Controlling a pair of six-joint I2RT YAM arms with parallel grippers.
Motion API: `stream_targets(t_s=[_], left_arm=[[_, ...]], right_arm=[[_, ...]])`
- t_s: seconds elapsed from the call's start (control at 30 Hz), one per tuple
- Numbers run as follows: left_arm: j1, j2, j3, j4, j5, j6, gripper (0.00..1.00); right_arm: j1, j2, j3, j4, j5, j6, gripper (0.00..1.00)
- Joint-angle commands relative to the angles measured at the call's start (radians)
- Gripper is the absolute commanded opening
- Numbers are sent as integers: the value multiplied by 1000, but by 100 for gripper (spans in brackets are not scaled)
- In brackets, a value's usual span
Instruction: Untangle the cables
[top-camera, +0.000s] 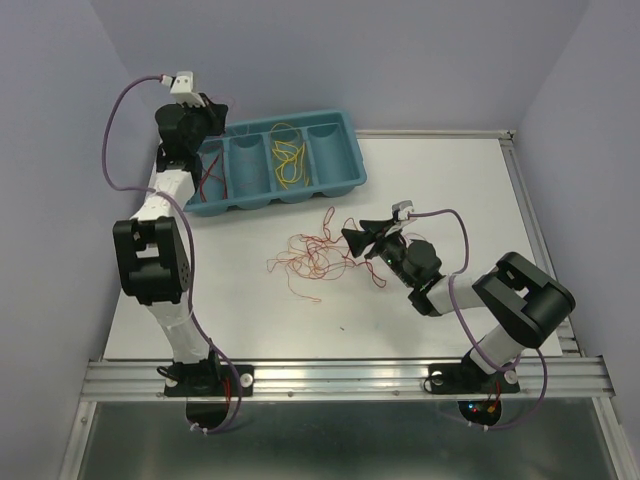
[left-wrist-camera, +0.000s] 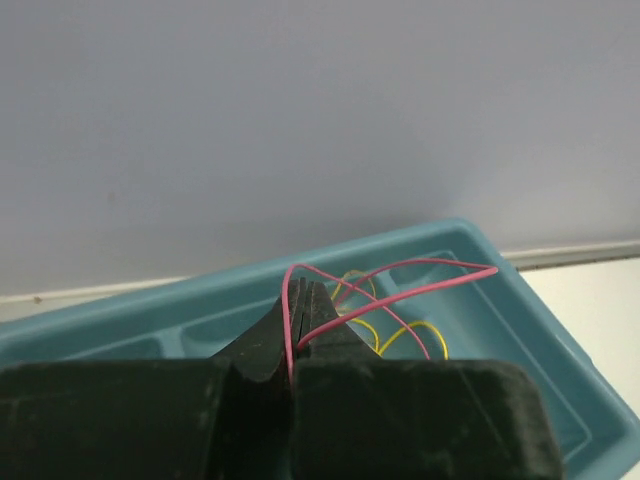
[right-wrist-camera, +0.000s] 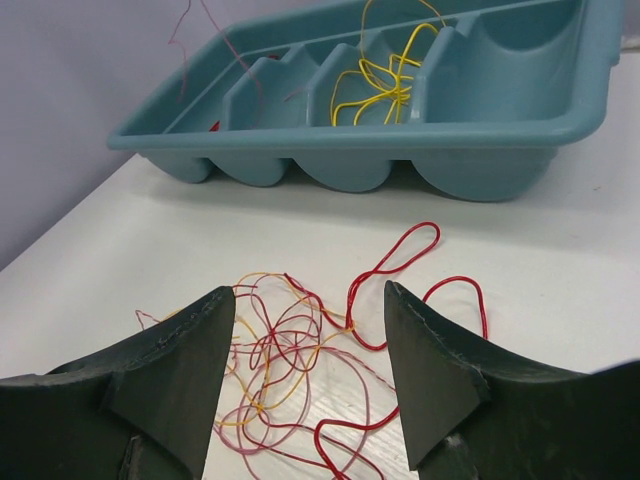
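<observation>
The tangle of cables lies just left of my right claw, open and empty, while my left claw, over the far tray, pinches one red strand.

Thin red and orange cables are lying in a loose, curly tangle at frame centre. Yellow cables are resting coiled at upper middle, and a pink-red strand is looping upward.

right pincer: jaws apart | tangled cables: on table between jaws | yellow cables: in teal tray
</observation>
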Motion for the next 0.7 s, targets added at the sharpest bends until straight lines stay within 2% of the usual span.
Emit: stream_targets(t_s=[0.0, 0.1, 0.2, 0.43, 0.67], left_arm=[[-4, 39, -36, -14, 112, -2, 0], [-4, 62, -55, -9, 147, -22, 0], [-10, 58, -50, -8, 120, 1, 0], [-34, -60, -51, 3, 46, 81, 0], [-94, -102, -35, 15, 3, 137, 0]], right_arm=[[1, -1, -7, 164, -7, 12, 66], [1, 10, 2, 165, -17, 20, 66], [1, 16, 5, 168, -22, 21, 66], [1, 13, 1, 173, -19, 23, 66], [2, 24, 7, 176, -22, 25, 66]])
